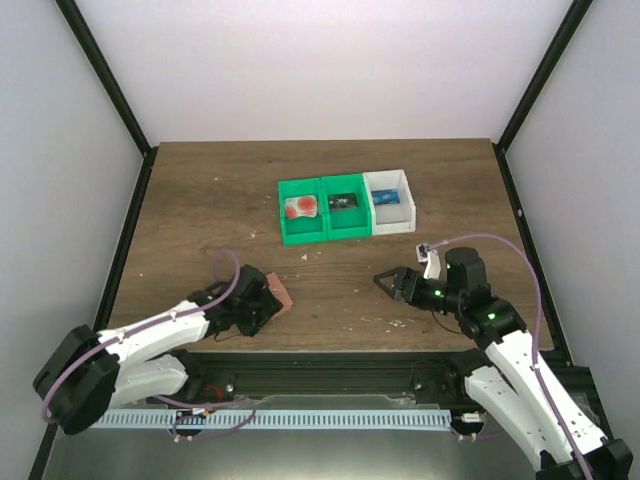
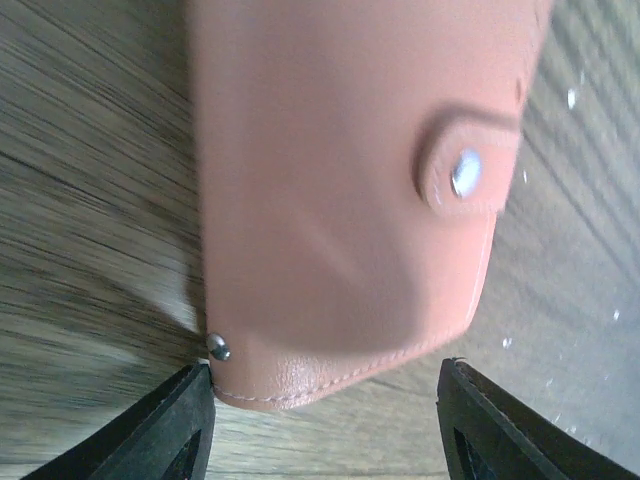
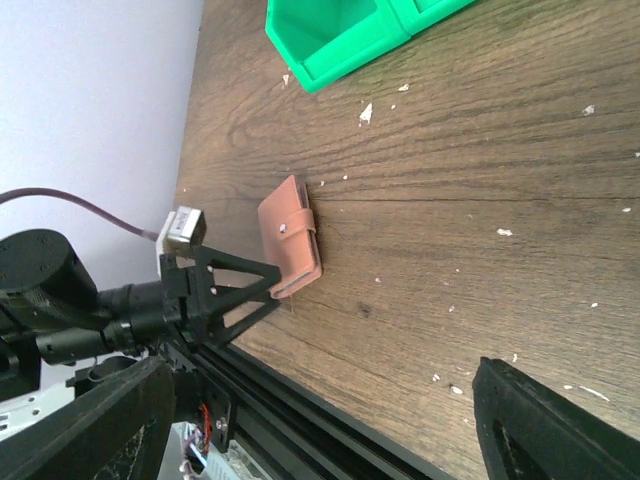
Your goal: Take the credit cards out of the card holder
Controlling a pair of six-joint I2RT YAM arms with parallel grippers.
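The card holder [image 1: 279, 291] lies shut on the table at the near left, salmon-pink, its tab snapped down. In the left wrist view the card holder [image 2: 340, 180] fills the frame and its near end sits between my left gripper [image 2: 325, 420]'s fingers. The left finger is at its corner and a gap shows on the right side, so the jaws are open. My left gripper [image 1: 262, 303] is seen from above at the holder's near end. My right gripper [image 1: 385, 283] hovers open and empty at mid-right. From the right wrist, the card holder [image 3: 290, 238] lies far ahead. Two credit cards lie in the green bin.
A green two-compartment bin [image 1: 322, 232] and a white bin [image 1: 392, 226] stand side by side mid-table. The middle compartment holds a dark item [image 1: 343, 201], the white one a blue item [image 1: 385, 197]. White crumbs dot the wood. The table's front rail [image 1: 330, 362] runs just on the near side of the holder.
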